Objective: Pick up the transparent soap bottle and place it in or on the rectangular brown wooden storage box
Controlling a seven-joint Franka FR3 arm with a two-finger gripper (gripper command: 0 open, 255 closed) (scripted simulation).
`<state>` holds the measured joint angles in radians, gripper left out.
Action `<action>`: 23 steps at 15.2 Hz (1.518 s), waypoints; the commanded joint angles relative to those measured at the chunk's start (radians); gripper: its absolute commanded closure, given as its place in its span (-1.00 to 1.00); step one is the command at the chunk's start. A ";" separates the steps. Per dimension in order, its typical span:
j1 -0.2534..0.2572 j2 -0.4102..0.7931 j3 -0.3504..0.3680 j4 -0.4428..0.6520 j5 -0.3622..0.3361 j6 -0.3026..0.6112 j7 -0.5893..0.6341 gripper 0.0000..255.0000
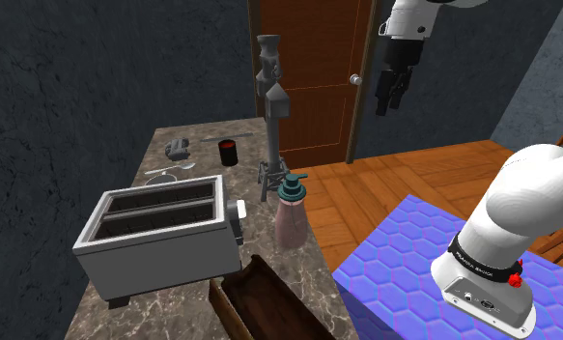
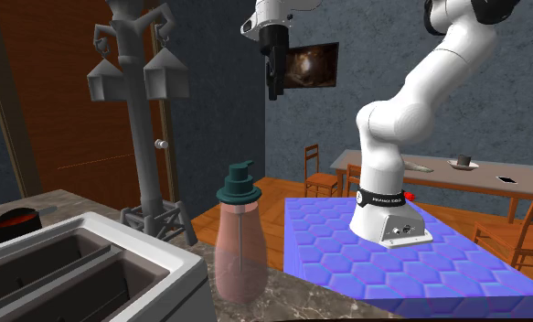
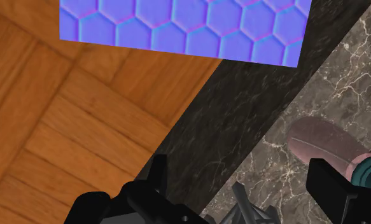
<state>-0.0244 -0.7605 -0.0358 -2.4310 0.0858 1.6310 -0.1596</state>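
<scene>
The soap bottle (image 1: 292,217) stands upright on the marble counter (image 1: 187,145), pinkish and see-through with a dark teal pump cap. It also shows in the second exterior view (image 2: 239,247) and, from above, in the wrist view (image 3: 324,143). The brown wooden box (image 1: 265,304) lies at the counter's near end, just below the bottle in the shoulder view. My gripper (image 1: 390,99) hangs high in the air, up and to the shoulder view's right of the bottle, pointing down (image 2: 275,87). Its fingers stand apart with nothing between them (image 3: 241,188).
A grey toaster (image 1: 163,237) fills the counter to the shoulder view's left of the bottle. A tall grey stand (image 1: 272,116) rises right behind the bottle. A red-filled black cup (image 1: 227,152) sits farther back. The blue hexagon-patterned robot stand (image 1: 434,270) borders the counter.
</scene>
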 commanded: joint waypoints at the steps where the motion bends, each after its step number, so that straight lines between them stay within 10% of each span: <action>1: 0.000 0.000 0.000 0.000 0.000 0.000 0.000 -1.00; 23: 0.139 0.359 0.413 -0.013 0.286 0.526 0.474 -1.00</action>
<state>0.1109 -0.4163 0.3637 -2.4489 0.3675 2.1397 0.2967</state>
